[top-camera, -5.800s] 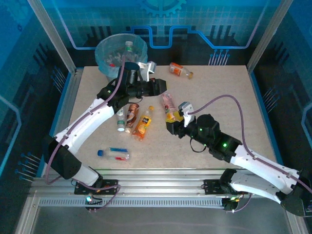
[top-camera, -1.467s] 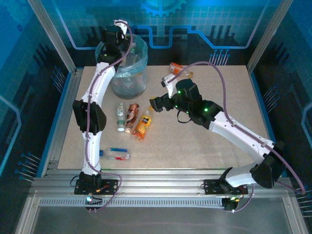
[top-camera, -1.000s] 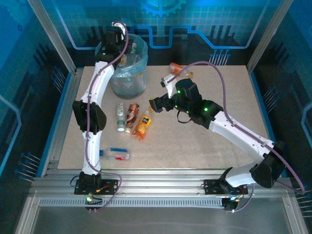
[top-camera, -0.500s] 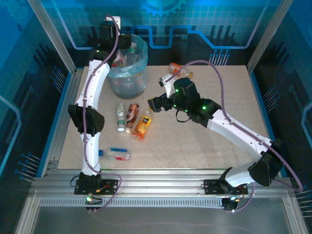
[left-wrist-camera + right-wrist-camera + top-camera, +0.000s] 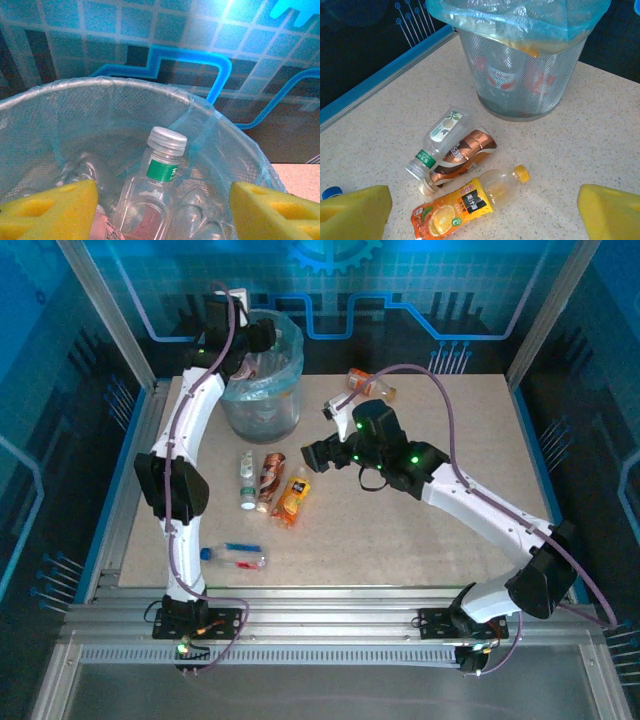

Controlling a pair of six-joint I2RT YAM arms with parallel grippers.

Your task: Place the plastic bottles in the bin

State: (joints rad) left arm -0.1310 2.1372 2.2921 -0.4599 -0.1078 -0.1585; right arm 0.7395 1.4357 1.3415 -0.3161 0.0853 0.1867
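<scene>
Plastic bottles (image 5: 160, 172) inside bin (image 5: 125, 92) before released left claw (image 5: 162, 207); three on table (image 5: 580, 150) before released right claw (image 5: 485, 212).

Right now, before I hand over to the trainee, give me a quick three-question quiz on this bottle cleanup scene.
1. True or false: the left gripper is open over the bin.
2. Which bottle has a yellow cap? A the brown one, B the orange bottle, C the green-labelled one.
3. How many bottles lie bunched together on the table by the bin?
Key: 1 true; 2 B; 3 three.
</scene>
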